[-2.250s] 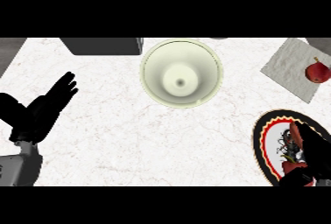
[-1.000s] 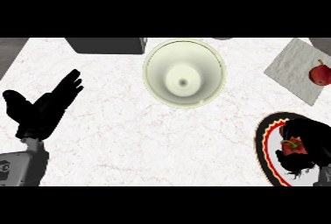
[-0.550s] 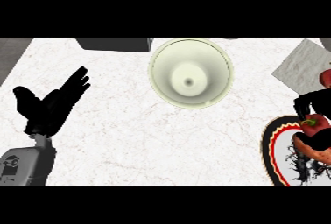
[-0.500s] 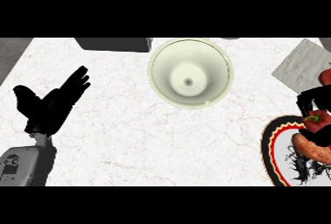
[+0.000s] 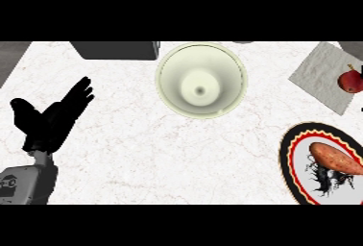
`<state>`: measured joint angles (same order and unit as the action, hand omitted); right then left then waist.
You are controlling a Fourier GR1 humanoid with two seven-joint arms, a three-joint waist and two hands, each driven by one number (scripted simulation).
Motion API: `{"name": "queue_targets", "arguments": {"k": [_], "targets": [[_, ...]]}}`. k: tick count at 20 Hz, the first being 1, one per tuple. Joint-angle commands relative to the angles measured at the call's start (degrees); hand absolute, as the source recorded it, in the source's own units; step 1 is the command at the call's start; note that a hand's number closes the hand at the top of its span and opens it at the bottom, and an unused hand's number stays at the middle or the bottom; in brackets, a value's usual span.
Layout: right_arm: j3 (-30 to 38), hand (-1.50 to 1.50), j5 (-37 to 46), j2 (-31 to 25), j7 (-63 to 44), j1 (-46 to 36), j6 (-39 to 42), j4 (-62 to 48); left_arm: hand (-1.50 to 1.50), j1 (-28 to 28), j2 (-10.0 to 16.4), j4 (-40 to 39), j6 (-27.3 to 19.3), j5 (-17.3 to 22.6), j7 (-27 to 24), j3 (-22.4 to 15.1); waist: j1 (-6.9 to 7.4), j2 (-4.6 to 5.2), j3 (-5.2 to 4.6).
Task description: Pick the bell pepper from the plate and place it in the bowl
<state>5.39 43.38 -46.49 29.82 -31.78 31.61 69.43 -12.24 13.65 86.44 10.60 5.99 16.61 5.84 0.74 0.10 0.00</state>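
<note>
White marble counter (image 5: 149,158): at its left edge the left hand (image 5: 51,120) rests open, fingers up. Top middle, the pale bowl (image 5: 175,81) holds nothing. Right, a red fruit (image 5: 349,82) lies on a grey napkin (image 5: 320,72); below it, the patterned plate (image 5: 291,154) carries a sweet potato (image 5: 337,161). I cannot see the bell pepper.

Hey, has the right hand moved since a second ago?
Yes. The right hand was curled over the plate; it went up toward the napkin and is now out of view past the right edge.
</note>
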Motion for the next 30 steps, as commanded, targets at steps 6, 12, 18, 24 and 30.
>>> {"name": "queue_targets", "arguments": {"k": [6,12,18,24,30], "targets": [[3.8,1.50,-7.6,-4.2,-5.1,-10.7,13.8,8.5,0.00,-3.8,0.0,-1.4,-1.8,-1.1,2.1,0.9,-1.02,-0.23,-0.07],[4.1,1.50,-16.3,4.0,-15.7,-14.4,19.1,9.3,0.00,-1.3,0.5,4.4,-0.7,1.0,6.1,1.1,-0.34,-0.41,-0.03],[3.7,1.50,-23.0,15.5,-35.5,-19.5,21.5,16.7,0.00,-0.5,1.6,-2.0,2.3,0.7,-0.9,2.6,-0.86,-0.33,-0.08],[2.2,1.50,-22.3,23.0,-43.8,-25.8,15.6,15.2,0.00,0.2,0.5,1.5,1.6,0.9,1.8,1.9,-0.26,-0.22,-0.04],[-3.2,1.50,-16.3,29.3,-44.1,-31.3,7.9,8.0,0.00,-2.1,0.8,-1.4,2.7,1.5,0.8,2.6,0.08,0.02,-0.04]]}}
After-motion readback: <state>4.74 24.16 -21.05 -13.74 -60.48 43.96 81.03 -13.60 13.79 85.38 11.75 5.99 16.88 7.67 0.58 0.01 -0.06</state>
